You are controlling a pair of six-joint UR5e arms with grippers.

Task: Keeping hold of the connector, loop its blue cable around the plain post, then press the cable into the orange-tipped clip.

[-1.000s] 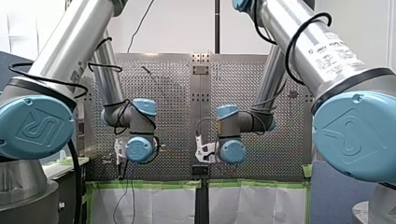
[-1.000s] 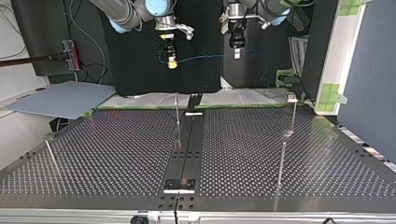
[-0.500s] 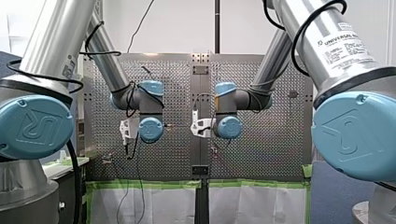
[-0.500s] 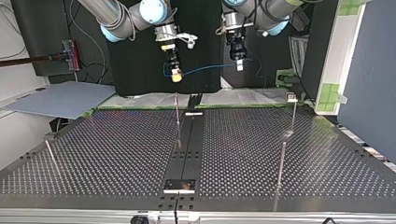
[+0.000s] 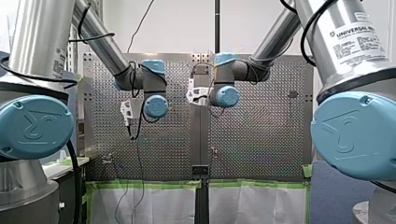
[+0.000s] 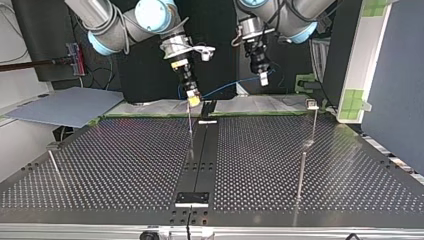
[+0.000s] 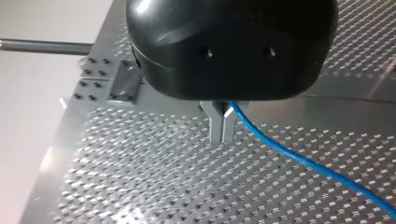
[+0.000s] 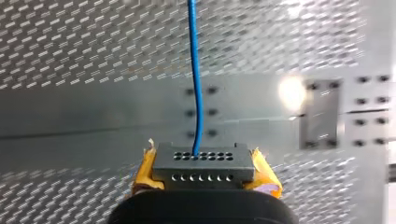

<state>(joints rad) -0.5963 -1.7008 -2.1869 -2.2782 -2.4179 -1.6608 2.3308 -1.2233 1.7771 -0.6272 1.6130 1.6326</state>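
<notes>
In the right wrist view my right gripper [image 8: 203, 173] is shut on a grey connector [image 8: 201, 159], held between its yellow pads [image 8: 142, 175]. The blue cable [image 8: 195, 70] runs straight out of the connector over the perforated table. In the top view that gripper [image 6: 193, 98] hangs just above the tip of a thin plain post [image 6: 190, 125] at the table's far middle. The cable [image 6: 230, 85] sags across to my left gripper [image 6: 263, 79]. In the left wrist view its metal fingers [image 7: 217, 126] are shut on the cable [image 7: 299, 158].
In the top view a black rail [image 6: 200, 160] runs down the table's middle. More thin posts stand at the right [image 6: 301, 175], far right [image 6: 313, 120] and left [image 6: 55, 167]. A grey sheet [image 6: 65, 105] lies beyond the far left edge and a blue panel [image 6: 395, 75] flanks the right.
Both grippers have risen toward the table's far edge in the top view, carrying the cable. My right gripper with the connector now sits just above the middle post's tip.
</notes>
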